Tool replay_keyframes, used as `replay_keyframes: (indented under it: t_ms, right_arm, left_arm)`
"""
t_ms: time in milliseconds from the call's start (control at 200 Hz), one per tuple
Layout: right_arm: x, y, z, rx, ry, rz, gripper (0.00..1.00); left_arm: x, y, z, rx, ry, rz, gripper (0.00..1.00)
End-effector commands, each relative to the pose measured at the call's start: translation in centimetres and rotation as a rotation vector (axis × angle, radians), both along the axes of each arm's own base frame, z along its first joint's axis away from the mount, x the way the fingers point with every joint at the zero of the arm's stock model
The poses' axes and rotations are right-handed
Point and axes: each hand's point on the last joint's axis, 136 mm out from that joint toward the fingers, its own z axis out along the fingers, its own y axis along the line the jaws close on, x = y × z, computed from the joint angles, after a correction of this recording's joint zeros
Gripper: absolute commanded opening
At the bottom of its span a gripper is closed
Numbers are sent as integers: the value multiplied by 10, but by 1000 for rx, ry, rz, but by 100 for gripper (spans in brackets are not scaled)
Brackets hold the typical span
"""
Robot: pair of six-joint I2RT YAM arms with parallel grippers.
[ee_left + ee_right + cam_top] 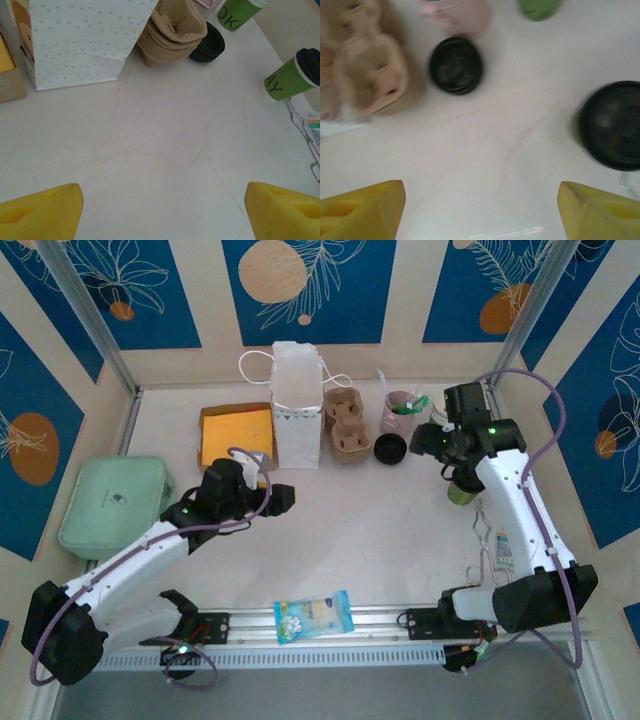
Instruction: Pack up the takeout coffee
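Observation:
A green takeout coffee cup with a black lid (460, 492) (290, 77) (612, 125) stands at the right of the table, close under my right arm. A second green cup (240, 10) (539, 7) stands further back, near the pink cup. The brown pulp cup carrier (346, 425) (172, 32) (370, 70) sits beside the white bag, with a loose round black lid (390, 448) (207, 45) (456, 65) to its right. My right gripper (440, 452) (480, 207) hovers open over bare table, left of the lidded cup. Mid-table, my left gripper (285, 498) (162, 210) is open and empty.
A white paper bag (297, 405) (85, 40) stands upright at the back, a yellow box (236, 435) to its left. A mint-green container (113, 500) lies far left. The pink cup (400, 412) is back right. Metal tongs (483, 530) and a snack packet (313, 616) lie near the front.

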Motion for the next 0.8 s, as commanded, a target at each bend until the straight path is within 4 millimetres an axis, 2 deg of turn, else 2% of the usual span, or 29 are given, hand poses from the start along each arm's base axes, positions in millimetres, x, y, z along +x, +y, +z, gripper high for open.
replay_keyframes:
  t_ms: [0, 130, 290, 360, 510, 795]
  right_arm:
    - [6, 50, 3, 192, 0, 125, 76]
    - [16, 80, -11, 235, 32, 187, 70]
    - [34, 95, -31, 277, 69, 192, 67]
    - [43, 98, -40, 292, 81, 183, 67]
    - [64, 99, -62, 331, 115, 143, 58]
    - [89, 98, -96, 284, 171, 111, 55]
  left_arm:
    - [5, 3, 6, -7, -21, 20, 84]
    - [2, 7, 4, -8, -21, 29, 84]
    - [-2, 12, -1, -4, -17, 40, 84]
    - [-3, 13, -3, -6, -11, 44, 84]
    - [-5, 13, -7, -13, -3, 46, 84]
    - [-7, 18, -9, -4, -4, 57, 84]
